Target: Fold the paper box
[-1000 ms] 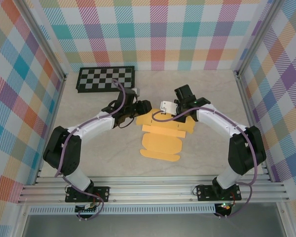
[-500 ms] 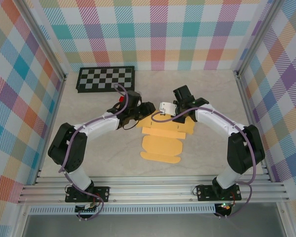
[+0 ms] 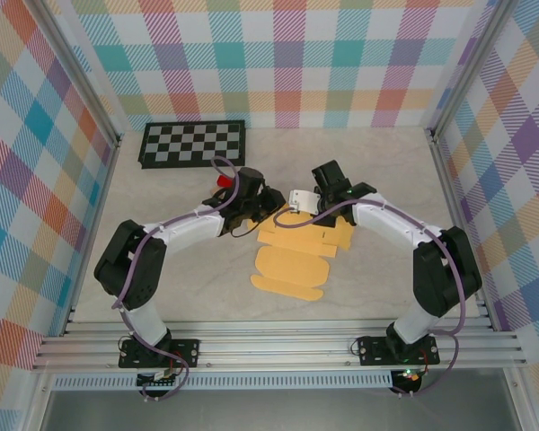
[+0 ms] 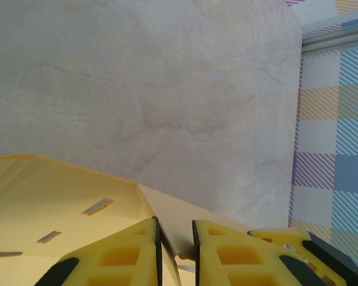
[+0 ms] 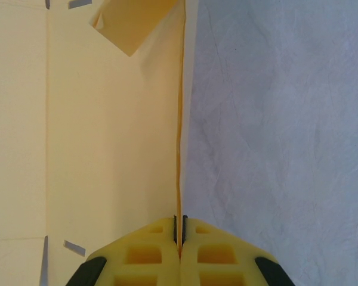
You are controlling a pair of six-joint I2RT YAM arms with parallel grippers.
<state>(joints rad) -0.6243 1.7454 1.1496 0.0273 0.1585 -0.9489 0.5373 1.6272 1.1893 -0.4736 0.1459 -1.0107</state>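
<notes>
Well, the yellow-orange thin cardboard paper box [image 3: 292, 256] lies mid-floor between both arms. The right gripper [image 5: 179, 238] pinches its upturned edge tight, and the left gripper [image 4: 175, 238] stands narrow around a corner flap, though whether it grips is unclear.

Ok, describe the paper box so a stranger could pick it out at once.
Start at the pale table, nearer than the checkerboard. At its middle lies the paper box, a mostly flat cardboard sheet with flaps. It is the yellow-orange thing, much larger than the small red block.
</notes>
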